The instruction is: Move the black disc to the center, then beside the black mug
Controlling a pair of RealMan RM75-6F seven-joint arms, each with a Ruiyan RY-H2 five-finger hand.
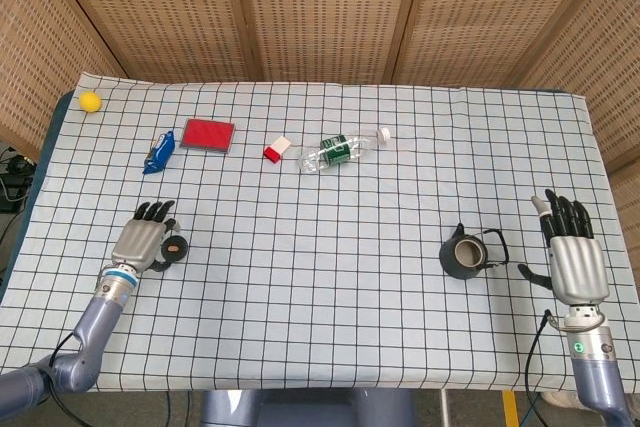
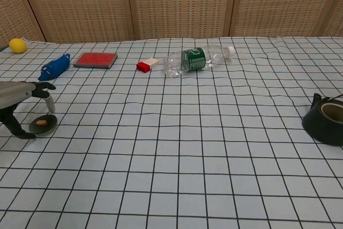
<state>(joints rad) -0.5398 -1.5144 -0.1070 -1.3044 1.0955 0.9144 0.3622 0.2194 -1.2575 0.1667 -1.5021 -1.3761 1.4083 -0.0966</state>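
Note:
The black disc point(image 1: 176, 246) point(image 2: 43, 124) lies flat on the checked cloth at the left, a brown spot in its middle. My left hand point(image 1: 144, 238) point(image 2: 20, 100) is down at table level right by its left side with fingers spread around it, and no grip shows. The black mug point(image 1: 464, 255) point(image 2: 326, 118) stands far off on the right side of the table. My right hand point(image 1: 572, 254) is open and flat at the right edge, a little right of the mug, holding nothing.
At the back lie a clear bottle with green label point(image 1: 340, 150), a small red and white block point(image 1: 277, 148), a red flat case point(image 1: 208, 134), a blue object point(image 1: 158, 153) and a yellow ball point(image 1: 90, 100).

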